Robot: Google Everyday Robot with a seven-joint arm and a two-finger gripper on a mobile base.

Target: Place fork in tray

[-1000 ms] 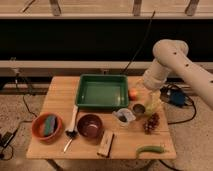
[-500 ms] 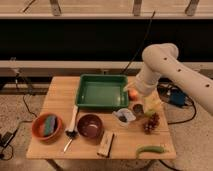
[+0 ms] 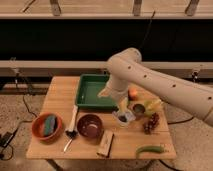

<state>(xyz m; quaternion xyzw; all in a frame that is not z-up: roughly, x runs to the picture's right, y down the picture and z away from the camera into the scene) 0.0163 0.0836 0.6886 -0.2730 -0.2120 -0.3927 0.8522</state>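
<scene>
The fork (image 3: 66,145) is a short, thin, pale utensil lying on the wooden table near its front left edge, just below the dark head of a longer white-handled utensil (image 3: 73,119). The deep-green tray (image 3: 90,86) sits at the back middle of the table. My arm reaches in from the right, and the gripper (image 3: 104,93) hangs over the right part of the tray, far from the fork. The arm hides the tray's right rim.
An orange bowl (image 3: 47,127) holding a blue-green sponge stands front left, with a brown bowl (image 3: 90,125) beside it. A wooden block (image 3: 105,144), a green vegetable (image 3: 150,149), dark grapes (image 3: 150,123), an orange fruit (image 3: 133,93) and small cups (image 3: 124,116) crowd the right half.
My arm has swung left. The gripper moved from above the table's right side to over the tray. The fork and other things have not moved.
</scene>
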